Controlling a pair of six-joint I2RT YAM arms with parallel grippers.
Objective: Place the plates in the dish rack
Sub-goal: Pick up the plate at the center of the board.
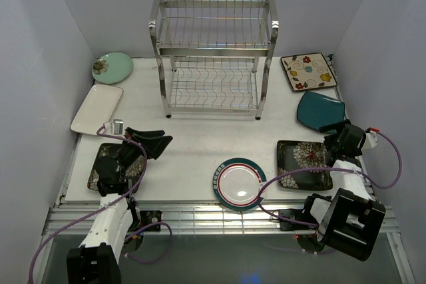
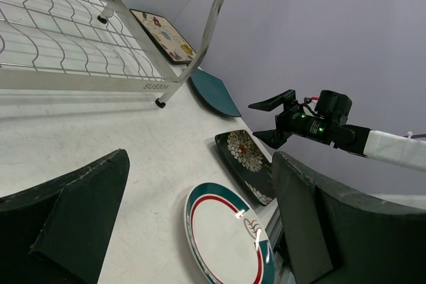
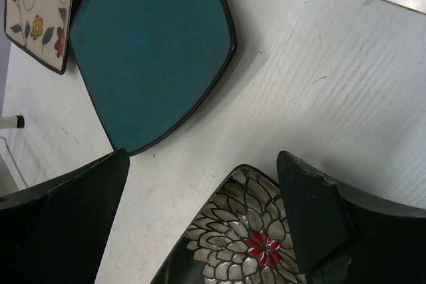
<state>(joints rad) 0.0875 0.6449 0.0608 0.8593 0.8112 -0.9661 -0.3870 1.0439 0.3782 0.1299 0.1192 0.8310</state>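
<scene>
Right jaws: released, spread wide, nothing in them. They hang low over the far corner of a dark floral square plate [image 3: 246, 244], which lies front-right of the dish rack [image 1: 213, 46]. The teal plate [image 3: 150, 51] lies just beyond the jaws, nearer the rack's right side. Cream flowered plate [image 1: 308, 71]: right of the rack, further back.

Left jaws: released, wide, empty, front-left of the rack, beside the second dark floral plate [image 1: 95, 174]. The round teal-rimmed plate [image 2: 226, 237] lies ahead of them, in front of the rack. White rectangular plate [image 1: 97, 108]: left of the rack. Pale green round plate [image 1: 112, 67]: left of the rack, further back. All seven lie flat on the bench [image 1: 193, 138].
</scene>
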